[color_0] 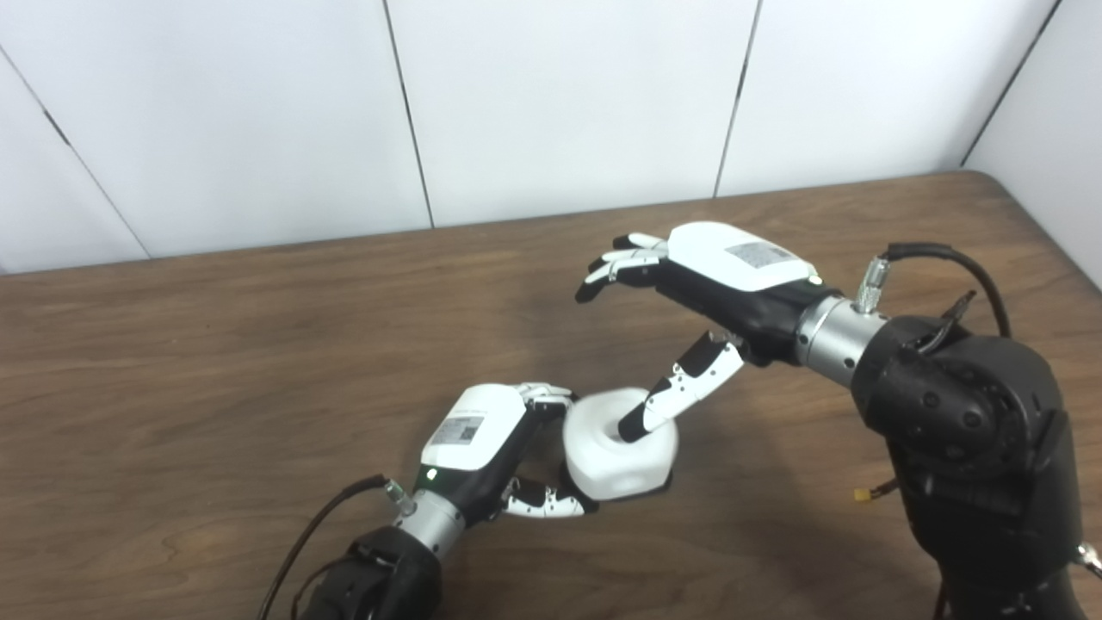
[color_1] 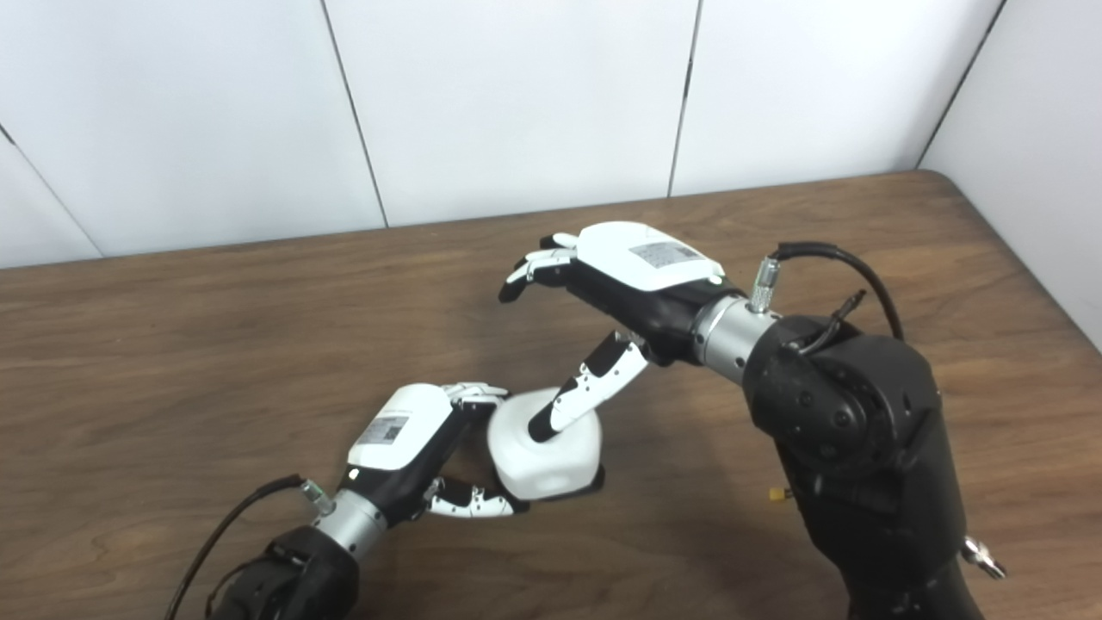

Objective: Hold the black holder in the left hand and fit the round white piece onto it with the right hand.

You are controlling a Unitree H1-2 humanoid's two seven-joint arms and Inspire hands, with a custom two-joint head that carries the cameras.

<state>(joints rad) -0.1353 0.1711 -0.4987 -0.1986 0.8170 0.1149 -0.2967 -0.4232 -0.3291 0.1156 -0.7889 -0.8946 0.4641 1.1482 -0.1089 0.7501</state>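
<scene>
Table (color_0: 215, 362) surface of dark wood grain ran across the whole view, backed by white wall panels (color_0: 560, 103) at the far side. I saw the left hand (color_0: 482, 443) low and near, left of centre, with its fingers and thumb wrapped around the round white piece (color_0: 620, 448) from the left side. I could see only a thin dark edge under the near right of that piece, and I could not tell whether this was the black holder or shadow. The right hand (color_0: 723, 280) was above and to the right of the piece, palm down, its fingers (color_0: 616, 263) spread apart and extended toward the far left, grasping nothing. Its thumb (color_0: 680, 387) pointed down and to the left, with the tip above the white piece. A black cable (color_0: 956, 258) looped over the right wrist.
</scene>
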